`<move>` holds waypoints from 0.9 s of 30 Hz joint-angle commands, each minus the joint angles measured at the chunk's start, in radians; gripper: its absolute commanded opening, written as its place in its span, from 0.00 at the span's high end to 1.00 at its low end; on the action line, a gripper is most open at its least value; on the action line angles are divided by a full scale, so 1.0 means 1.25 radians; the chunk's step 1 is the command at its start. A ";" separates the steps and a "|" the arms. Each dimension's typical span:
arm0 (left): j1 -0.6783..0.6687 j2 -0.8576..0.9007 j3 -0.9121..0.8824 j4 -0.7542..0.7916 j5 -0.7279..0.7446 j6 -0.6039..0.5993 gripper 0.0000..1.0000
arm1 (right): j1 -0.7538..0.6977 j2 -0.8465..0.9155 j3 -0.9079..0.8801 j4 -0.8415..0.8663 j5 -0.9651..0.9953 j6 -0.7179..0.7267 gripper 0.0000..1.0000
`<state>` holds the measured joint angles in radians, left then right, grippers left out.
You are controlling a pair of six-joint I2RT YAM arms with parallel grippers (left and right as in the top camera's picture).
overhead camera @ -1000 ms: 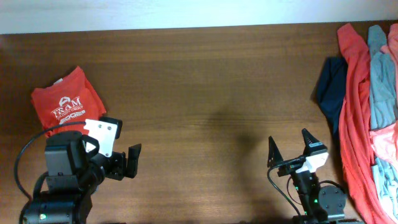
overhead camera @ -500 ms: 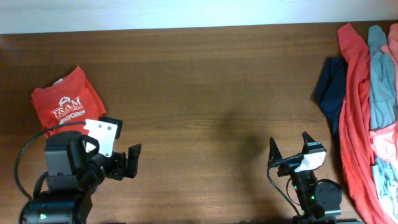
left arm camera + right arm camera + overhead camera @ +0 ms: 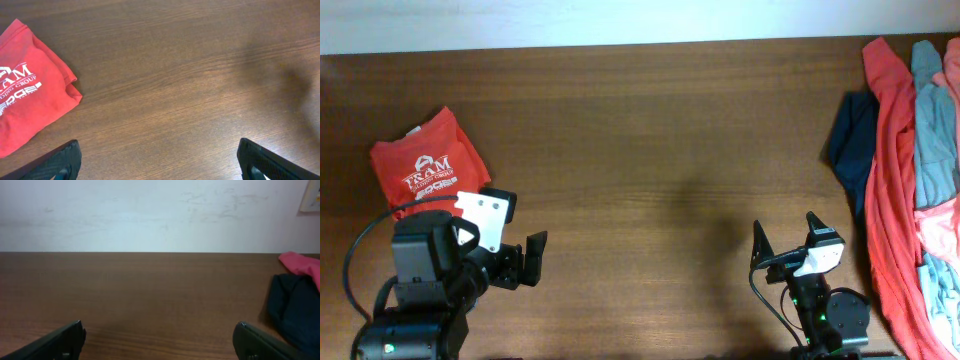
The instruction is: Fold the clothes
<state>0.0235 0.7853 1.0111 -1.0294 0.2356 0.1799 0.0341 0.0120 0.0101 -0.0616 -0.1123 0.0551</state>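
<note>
A folded orange-red T-shirt with white lettering (image 3: 428, 166) lies at the left of the wooden table; it also shows in the left wrist view (image 3: 27, 95). My left gripper (image 3: 515, 262) is open and empty, just right of and below the shirt, with both fingertips at the bottom of its wrist view (image 3: 160, 155). My right gripper (image 3: 785, 232) is open and empty near the front right; its wrist view (image 3: 159, 336) shows bare table between the fingers. A pile of clothes (image 3: 910, 170) in red, grey-blue, navy and pink lies at the right edge.
The navy garment (image 3: 850, 135) sticks out of the pile toward the middle; it shows at the right of the right wrist view (image 3: 295, 312) with a pink-red piece (image 3: 300, 262) behind it. A white wall (image 3: 150, 215) stands behind the table's far edge.
The right gripper has moved down a little between the earliest frame and now. The left arm and the clothes have not moved.
</note>
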 commanded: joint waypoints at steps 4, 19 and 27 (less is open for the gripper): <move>-0.001 -0.004 -0.002 -0.001 0.009 0.013 0.01 | -0.002 -0.007 -0.004 -0.007 0.016 0.001 0.01; -0.001 -0.054 -0.016 -0.006 -0.022 0.013 0.01 | -0.002 -0.007 -0.004 -0.007 0.016 0.001 0.01; -0.002 -0.186 -0.114 -0.012 -0.057 0.013 0.01 | -0.002 -0.007 -0.004 -0.007 0.016 0.001 0.01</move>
<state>0.0235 0.6132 0.9310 -1.0435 0.1936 0.1799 0.0341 0.0120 0.0101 -0.0624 -0.1120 0.0559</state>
